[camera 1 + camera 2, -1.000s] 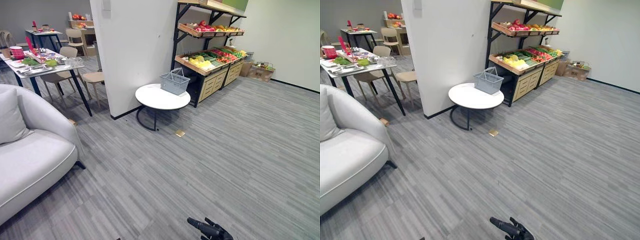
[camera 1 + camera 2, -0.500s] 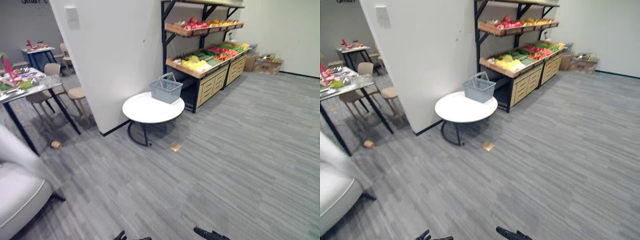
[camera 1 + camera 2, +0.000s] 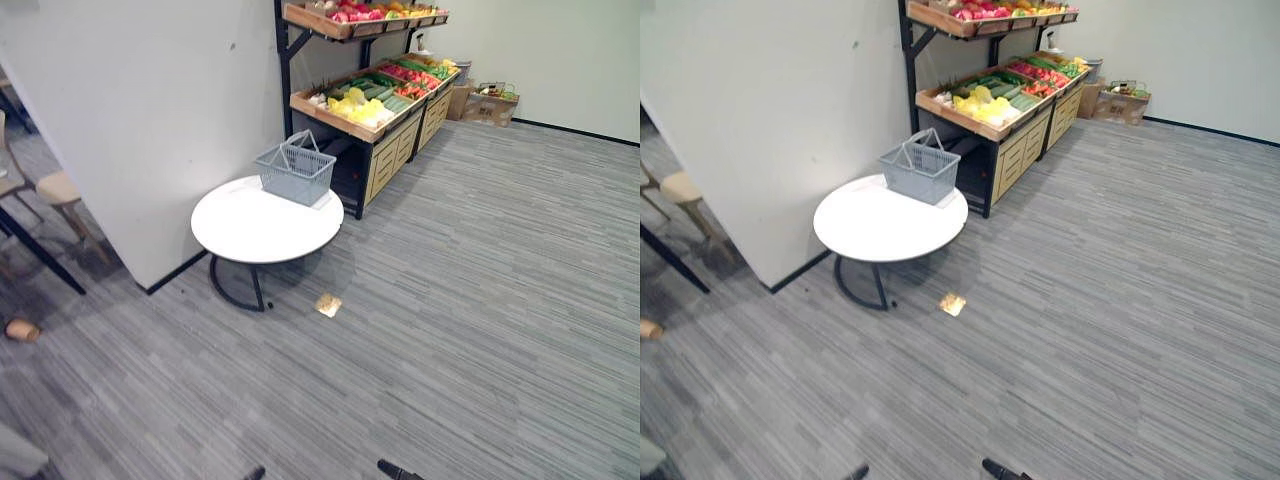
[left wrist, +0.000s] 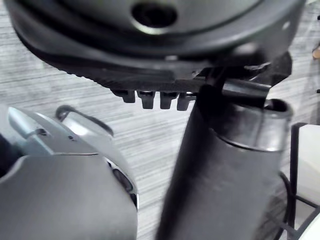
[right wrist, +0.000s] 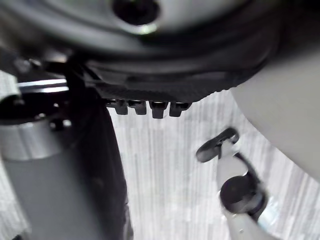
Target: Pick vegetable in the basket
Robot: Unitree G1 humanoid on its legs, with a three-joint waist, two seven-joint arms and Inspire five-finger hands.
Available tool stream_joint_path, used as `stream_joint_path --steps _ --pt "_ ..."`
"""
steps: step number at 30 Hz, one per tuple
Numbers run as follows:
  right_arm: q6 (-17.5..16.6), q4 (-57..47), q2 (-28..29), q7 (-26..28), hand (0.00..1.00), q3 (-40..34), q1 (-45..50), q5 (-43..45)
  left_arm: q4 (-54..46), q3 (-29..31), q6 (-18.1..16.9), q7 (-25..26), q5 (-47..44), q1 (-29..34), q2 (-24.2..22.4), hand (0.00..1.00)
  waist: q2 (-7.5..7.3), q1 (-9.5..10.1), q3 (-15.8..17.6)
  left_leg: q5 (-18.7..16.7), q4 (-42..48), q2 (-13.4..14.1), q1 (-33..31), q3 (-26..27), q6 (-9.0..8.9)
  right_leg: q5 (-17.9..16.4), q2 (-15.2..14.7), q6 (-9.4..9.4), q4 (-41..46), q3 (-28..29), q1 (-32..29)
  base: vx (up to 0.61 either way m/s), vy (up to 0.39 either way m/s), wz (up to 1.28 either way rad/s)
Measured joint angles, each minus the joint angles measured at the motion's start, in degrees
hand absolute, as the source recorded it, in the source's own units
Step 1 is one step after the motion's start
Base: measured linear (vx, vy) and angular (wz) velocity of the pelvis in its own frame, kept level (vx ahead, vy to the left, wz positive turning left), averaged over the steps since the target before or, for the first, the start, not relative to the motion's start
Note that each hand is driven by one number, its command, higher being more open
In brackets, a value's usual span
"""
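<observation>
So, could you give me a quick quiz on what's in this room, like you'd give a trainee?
1. True or false: the grey basket stands on a chair.
2. What lies on the floor beside the round white table? A) a small tan object B) a red ball C) a bottle
3. Fill in: the vegetables lie on wooden ____ past the table.
Key: 1 false, it stands on the table. 2 A. 3 shelves.
</observation>
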Motion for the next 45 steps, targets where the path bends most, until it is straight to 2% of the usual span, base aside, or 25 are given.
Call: stream_joint_path --steps 2,4,5,7,10,12,14,15,16,18,20,23,26,30,32,33,35,36,38,39,40,41,42,43,45 --pt "-0.3 -1.2 -0.5 1.2 1.00 -0.5 -0.4 -0.1 0.4 -0.9 -0.6 -0.1 0.2 0.0 -0.1 1.00 0.75 -0.03 0.6 -2.3 -2.3 -1.7 6.7 0.0 0.71 3.5 -2.4 -0.36 19.4 -3.3 -7.6 0.49 0.171 -0.02" --pt "-0.5 -1.9 -0.8 1.6 1.00 -0.8 -0.5 0.0 0.7 -1.4 -0.6 0.0 1.1 0.3 -0.2 1.00 1.27 -0.10 1.0 -2.5 -5.7 -1.9 11.8 -0.2 0.66 0.8 -2.1 -3.62 24.7 -6.7 -10.2 0.46 0.084 -0.12" --pt "-0.9 -2.6 -0.9 2.3 1.00 -2.4 -0.5 0.7 1.7 -2.4 -0.7 0.2 2.3 0.3 -0.2 1.00 2.33 -0.50 1.1 -2.4 -10.6 -1.0 18.2 -0.4 0.54 -5.2 0.5 -4.94 23.4 -11.1 -13.7 0.44 0.030 -0.09" --pt "-1.4 -3.8 -0.6 2.7 1.00 -2.9 -0.7 1.2 1.8 -2.7 -0.7 0.1 2.4 -0.1 -0.1 1.00 2.32 -1.55 1.2 -2.7 -13.5 -0.1 20.9 -0.8 0.22 -8.1 2.5 -5.71 17.3 -14.6 -18.5 0.32 -0.029 0.07" --pt "-1.9 -4.3 -0.1 3.2 1.00 -7.3 -2.2 1.3 2.3 -2.4 -0.7 0.1 2.2 -3.0 -0.4 1.00 2.73 -2.93 2.1 -4.6 -15.9 1.9 23.5 -2.6 -1.59 -7.7 5.4 -5.29 -1.5 -18.6 -25.5 0.35 -0.120 0.28" --pt "-2.3 -4.0 -0.2 2.2 1.00 -10.1 -1.5 1.0 1.9 -0.5 -1.2 -0.6 2.2 -4.3 -2.3 1.00 3.12 -3.18 2.8 -6.2 -18.4 3.9 26.8 -4.2 -4.50 4.4 7.5 -4.32 -26.1 -19.8 -26.2 0.45 -0.190 0.42" --pt "-2.1 -3.6 -0.3 0.7 1.00 -10.2 -0.3 0.2 1.6 2.1 -2.0 -1.7 2.4 -4.3 -3.8 1.00 4.31 -3.37 2.9 -6.8 -19.9 6.0 29.6 -4.8 -6.11 14.5 9.5 -6.32 -29.8 -20.1 -25.1 0.59 -0.248 0.23" --pt "-1.7 -3.7 0.0 -0.4 1.00 -9.7 -0.1 -1.3 0.9 4.6 -2.4 -2.7 2.5 -4.6 -5.2 1.00 5.43 -2.22 4.1 -5.4 -19.3 7.7 30.7 -4.6 -8.24 13.9 10.3 -11.07 -25.5 -20.7 -25.4 0.86 -0.368 0.00" --pt "-0.7 -3.8 -1.1 -0.9 1.00 -9.2 -0.4 -1.7 0.7 5.4 -2.6 -3.6 2.5 -5.6 -5.9 1.00 5.27 -2.19 5.8 -1.3 -19.3 6.9 32.2 -5.3 -11.20 9.1 6.6 -14.05 -11.5 -22.5 -30.1 0.68 -0.322 -0.09" --pt "1.1 -5.1 -2.1 -0.5 1.00 -8.1 1.3 -1.3 -0.9 5.6 -3.5 -3.5 2.4 -4.2 -6.3 1.00 5.50 -2.83 5.1 1.0 -15.6 7.0 34.4 -6.1 -12.05 3.9 6.2 -13.14 -11.5 -25.4 -30.4 0.66 -0.379 -0.02" --pt "2.6 -5.2 -3.0 0.6 1.00 -9.4 4.2 -1.1 -2.6 7.5 -3.9 -3.0 2.4 -1.6 -7.6 1.00 8.33 -3.33 2.1 0.7 -5.6 10.9 33.2 -7.7 -11.42 0.1 10.0 -14.09 -11.7 -26.3 -27.7 0.51 -0.273 -0.10" --pt "3.8 -3.5 -3.4 0.2 1.00 -9.1 2.9 -1.5 -2.4 8.0 -2.7 -2.5 2.5 -2.2 -7.8 1.00 9.63 -3.01 1.3 8.4 26.2 17.7 19.1 -9.9 -12.95 -3.6 17.9 -14.01 -17.2 -25.4 -20.0 0.58 -0.243 -0.38" --pt "2.8 0.7 -2.6 0.0 1.00 -6.2 1.3 -3.7 -4.5 7.8 -2.4 -3.2 1.2 -2.3 -4.6 1.00 4.14 -1.48 3.3 0.6 36.8 17.3 8.4 -5.8 -9.56 -2.7 20.8 -14.64 -29.8 -21.5 -2.8 0.68 -0.266 -0.44" --pt "-0.6 0.5 -3.7 0.0 1.00 -3.9 -0.3 -5.7 -5.6 7.4 -2.3 -3.9 1.6 -2.7 -4.9 1.00 3.74 0.40 3.1 -3.1 20.0 13.6 -2.1 -3.2 -7.80 -2.9 20.9 -14.05 -37.2 -17.2 3.9 0.46 -0.051 -0.56" --pt "-1.5 -0.8 -4.0 0.1 1.00 -2.0 -1.5 -5.6 -4.2 6.9 -1.7 -3.8 2.6 -2.6 -5.1 1.00 4.46 1.12 3.8 -0.9 5.8 10.7 -5.8 -3.7 -6.83 -3.5 20.5 -12.95 -39.0 -14.7 5.9 0.43 0.066 -0.49" --pt "-1.5 -1.6 -3.9 0.6 1.00 -1.2 -1.8 -5.6 -3.6 7.7 -0.9 -3.0 2.0 -2.4 -5.3 1.00 4.62 1.22 3.9 4.6 -7.3 8.5 -6.6 -4.2 -7.23 -4.0 20.0 -12.14 -40.3 -13.8 7.4 0.63 0.110 -0.33" --pt "-2.4 -1.8 -3.9 1.0 1.00 1.5 -2.0 -5.7 -3.5 6.9 -1.0 -2.2 2.6 -1.8 -4.8 1.00 5.05 2.29 4.3 12.7 -12.6 7.2 -7.2 -4.5 -7.24 -4.8 19.7 -10.70 -41.5 -12.1 9.7 0.67 0.121 -0.35" --pt "-2.7 -1.9 -3.2 1.1 1.00 2.6 -1.9 -5.7 -3.4 7.1 -0.9 -1.9 2.6 -0.7 -4.8 1.00 4.90 2.99 3.9 18.7 -14.1 6.5 -5.9 -3.0 -2.70 -5.5 18.5 -9.62 -41.4 -11.4 10.7 0.61 0.101 0.03" --pt "-2.8 -1.6 -1.9 1.5 1.00 3.4 -2.3 -5.8 -3.3 5.0 -0.9 -1.0 2.7 -1.5 -3.3 1.00 3.34 2.74 4.5 18.7 -12.9 5.5 -5.4 -1.3 -0.88 -4.0 16.5 -6.73 -39.8 -10.9 10.5 0.59 0.100 0.16" --pt "-2.7 -1.7 -0.7 1.8 1.00 5.1 -3.0 -6.0 -2.9 4.9 -0.8 -0.6 2.6 -1.2 -2.7 1.00 3.94 3.23 5.1 14.5 -1.8 8.0 -8.5 1.6 2.69 0.3 17.3 -4.50 -38.7 -9.5 11.6 0.53 0.188 0.00" --pt "-3.0 -1.5 0.6 2.3 1.00 5.3 -1.7 -6.4 -2.2 4.3 -0.4 -0.1 2.3 -0.2 -2.4 1.00 2.24 3.17 4.3 11.2 -0.7 4.8 -9.1 3.0 0.08 0.5 15.3 -4.16 -35.0 -9.4 12.4 0.50 0.213 0.01" --pt "-3.0 -1.4 0.6 2.5 1.00 5.3 -0.9 -7.0 -2.5 3.9 -0.3 0.2 1.8 0.2 -2.5 1.00 2.13 3.03 3.5 12.3 -3.8 3.4 -7.6 3.3 1.60 0.4 15.0 -4.03 -32.1 -9.8 12.3 0.45 0.260 -0.03" --pt "-2.3 -1.6 0.0 3.2 1.00 5.4 0.9 -8.9 -2.4 1.4 -0.5 0.3 1.8 2.6 -2.9 1.00 4.33 3.69 1.6 16.2 -7.1 3.0 -5.3 3.6 2.97 0.0 15.6 -3.63 -24.0 -10.3 11.3 0.44 0.269 -0.18" --pt "-2.4 -1.4 -0.6 3.4 1.00 4.8 1.1 -10.3 -1.0 0.0 -0.2 0.2 1.6 3.8 -2.1 1.00 4.52 3.57 0.0 9.7 -9.1 1.7 -2.0 4.4 6.04 -0.9 13.9 -2.74 -13.5 -12.1 8.7 0.45 0.284 -0.02" --pt "-3.0 -1.2 -0.1 3.3 1.00 3.2 2.1 -10.4 0.0 -1.0 -0.1 -0.1 1.3 2.7 0.4 1.00 0.14 1.94 -0.6 8.2 -12.4 -4.4 1.8 2.0 5.66 4.7 6.7 -2.39 5.4 -15.2 1.4 0.41 0.174 0.57"
